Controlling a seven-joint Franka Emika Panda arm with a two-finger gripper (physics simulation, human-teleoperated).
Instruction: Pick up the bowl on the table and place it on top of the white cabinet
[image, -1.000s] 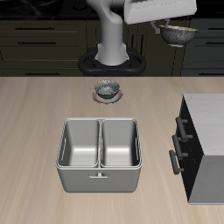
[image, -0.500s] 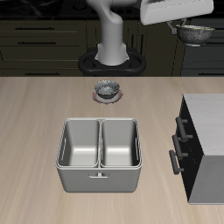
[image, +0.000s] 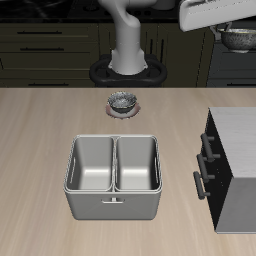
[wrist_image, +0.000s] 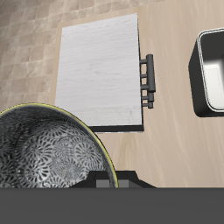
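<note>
My gripper is shut on the rim of the bowl, a small grey metal bowl, and holds it high in the air above the table. In the wrist view the bowl shows its dark speckled inside, with my fingertips at its rim. The white cabinet, with a pale top, black front and bar handles, stands on the table below and nearer the front edge. It also shows in the wrist view, beyond the bowl.
A second, same-looking grey bowl sits at the back middle of the table. A steel double basin stands near the front edge beside the cabinet; its corner shows in the wrist view. Dark kitchen cabinets line the back.
My gripper has carried the bowl sideways through the air toward the cabinet's side, staying high. The second bowl, the basin and the cabinet have not moved.
</note>
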